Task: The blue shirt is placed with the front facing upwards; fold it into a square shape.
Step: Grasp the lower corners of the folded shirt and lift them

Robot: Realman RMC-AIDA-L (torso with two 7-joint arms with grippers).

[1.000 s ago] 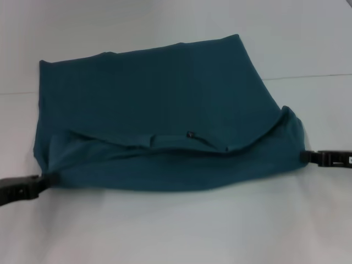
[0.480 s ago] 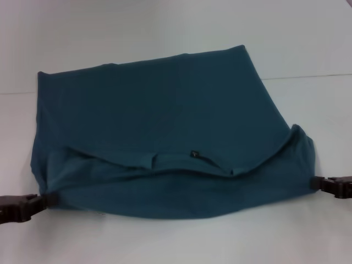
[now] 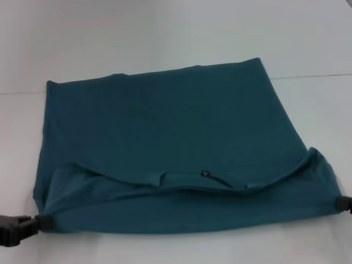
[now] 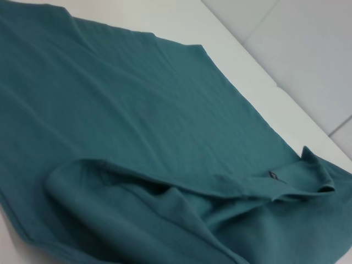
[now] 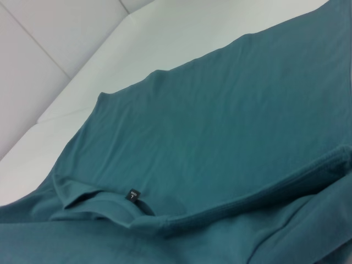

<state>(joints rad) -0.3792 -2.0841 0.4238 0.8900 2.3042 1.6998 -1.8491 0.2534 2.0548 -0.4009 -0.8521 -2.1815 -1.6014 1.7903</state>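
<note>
Blue shirt [image 3: 165,137] spread flat on white table [image 3: 165,33], filling centre of head view, far hem toward 12 o'clock. No chest print in sight, only plain teal cloth. Near edge doubled into a loose fold running 9 to 3 o'clock, ribbed collar [image 3: 181,179] tucked in it, small dark label [image 3: 205,172] showing (also seen in both wrist views).

Left gripper [image 3: 41,222] at 8 o'clock, a little above the table, pinched closed on shirt's near-left corner. Right gripper [image 3: 344,204] at 4 o'clock, barely inside the edge, touching near-right corner; finger gap not visible, can't tell whether clamped.

Table seam [image 3: 313,76] runs past shirt's far-right corner.
</note>
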